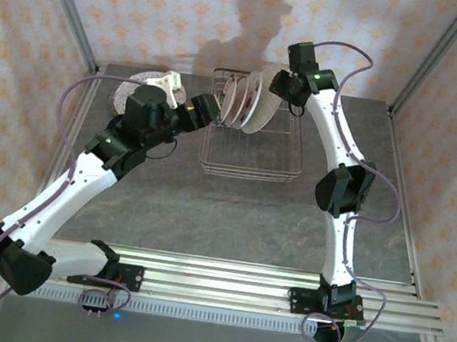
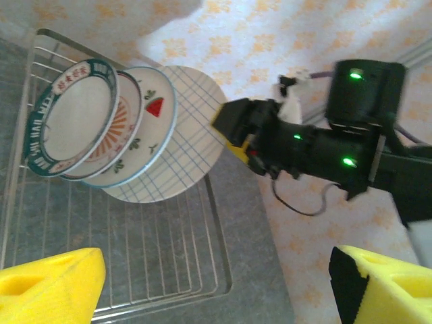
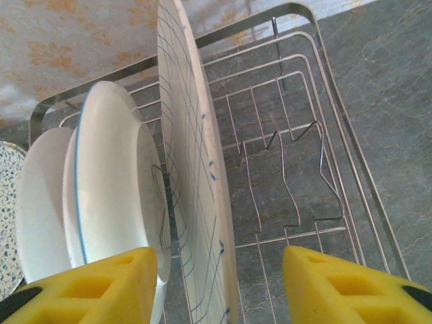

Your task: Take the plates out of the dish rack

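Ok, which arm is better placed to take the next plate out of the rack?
The right arm: its jaws straddle the rim of the plaid plate in the rack. The left arm has its jaws hanging open beside the rack, holding nothing.

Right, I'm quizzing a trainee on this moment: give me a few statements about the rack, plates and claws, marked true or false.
Four plates stand in the dish rack. True.
The right claw straddles the plaid plate. True.
The left claw grips a plate. False: it is open, holding nothing.
The plaid plate is the smallest in the rack. False: it is the largest there.
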Controlling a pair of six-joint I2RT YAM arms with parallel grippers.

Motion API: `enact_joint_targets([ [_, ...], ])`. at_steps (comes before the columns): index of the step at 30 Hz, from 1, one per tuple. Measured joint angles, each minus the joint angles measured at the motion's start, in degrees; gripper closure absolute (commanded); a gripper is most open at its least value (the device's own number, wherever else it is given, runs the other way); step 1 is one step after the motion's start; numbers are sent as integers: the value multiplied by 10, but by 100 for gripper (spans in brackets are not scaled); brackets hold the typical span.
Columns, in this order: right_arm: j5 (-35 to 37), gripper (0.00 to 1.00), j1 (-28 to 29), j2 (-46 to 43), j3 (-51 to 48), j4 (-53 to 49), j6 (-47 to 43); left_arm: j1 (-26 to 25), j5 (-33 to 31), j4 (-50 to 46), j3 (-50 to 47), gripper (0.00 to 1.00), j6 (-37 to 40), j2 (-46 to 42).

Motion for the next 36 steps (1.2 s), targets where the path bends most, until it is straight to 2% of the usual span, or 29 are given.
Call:
enact_joint_targets([
  [11, -16, 72, 0, 19, 6, 0, 3, -17, -30, -1, 0, 12, 16, -6],
  [23, -19, 100, -7, 44, 37, -8, -4, -17, -30, -11, 0, 12, 25, -6],
  [36, 9, 100, 3, 45, 45, -14, -6, -17, -30, -14, 0, 12, 25, -6],
])
